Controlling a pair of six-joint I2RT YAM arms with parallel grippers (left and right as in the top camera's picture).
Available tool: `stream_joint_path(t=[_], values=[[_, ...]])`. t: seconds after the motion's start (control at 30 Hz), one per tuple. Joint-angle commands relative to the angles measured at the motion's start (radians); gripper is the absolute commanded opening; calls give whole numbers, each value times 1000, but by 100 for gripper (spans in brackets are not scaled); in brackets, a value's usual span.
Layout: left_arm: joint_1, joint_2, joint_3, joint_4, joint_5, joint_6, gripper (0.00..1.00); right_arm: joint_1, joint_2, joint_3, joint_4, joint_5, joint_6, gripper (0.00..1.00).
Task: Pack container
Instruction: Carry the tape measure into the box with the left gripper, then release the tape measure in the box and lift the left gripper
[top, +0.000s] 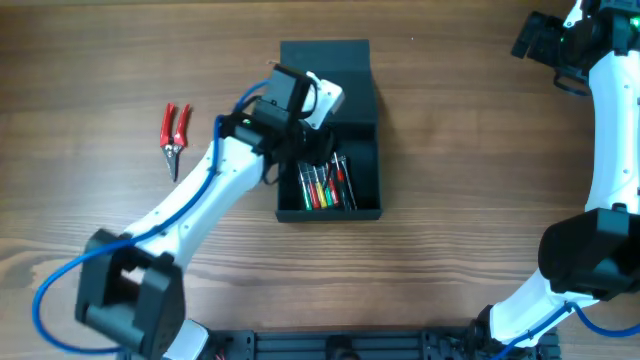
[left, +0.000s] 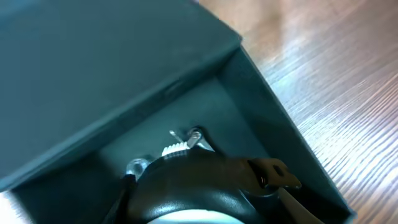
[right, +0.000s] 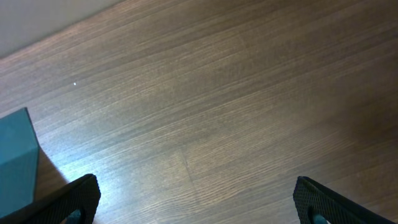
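Observation:
The container (top: 366, 140) is a dark teal-black box in the middle of the table, its flap lid lying open on the far side. Several screwdrivers with coloured handles (top: 326, 186) lie in its near half. My left gripper (top: 316, 150) reaches down towards the box. In the left wrist view a black rounded tool with a metal tab (left: 199, 183) fills the space at the jaws, well above the box floor (left: 205, 106); the fingers themselves are hidden. My right gripper (top: 545, 42) is open and empty at the far right, over bare wood (right: 196, 202).
Red-handled pliers (top: 175, 130) lie on the table left of the box, beside my left arm. A teal corner of the box (right: 15, 155) shows at the left edge of the right wrist view. The table is wood grain.

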Motion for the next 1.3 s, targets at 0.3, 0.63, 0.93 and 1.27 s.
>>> stream_joint_path(t=[0.3, 0.63, 0.93, 1.27], values=[[-75, 301, 21, 39, 8, -7, 30, 4, -9, 19, 0, -5, -12, 100], [-76, 313, 21, 75, 8, -7, 70, 4, -9, 19, 0, -5, -12, 100], [-75, 298, 67, 80, 8, -7, 77, 4, -9, 19, 0, -5, -12, 100], [-75, 198, 321, -57, -214, -8, 75, 4, -9, 19, 0, -5, -12, 100]])
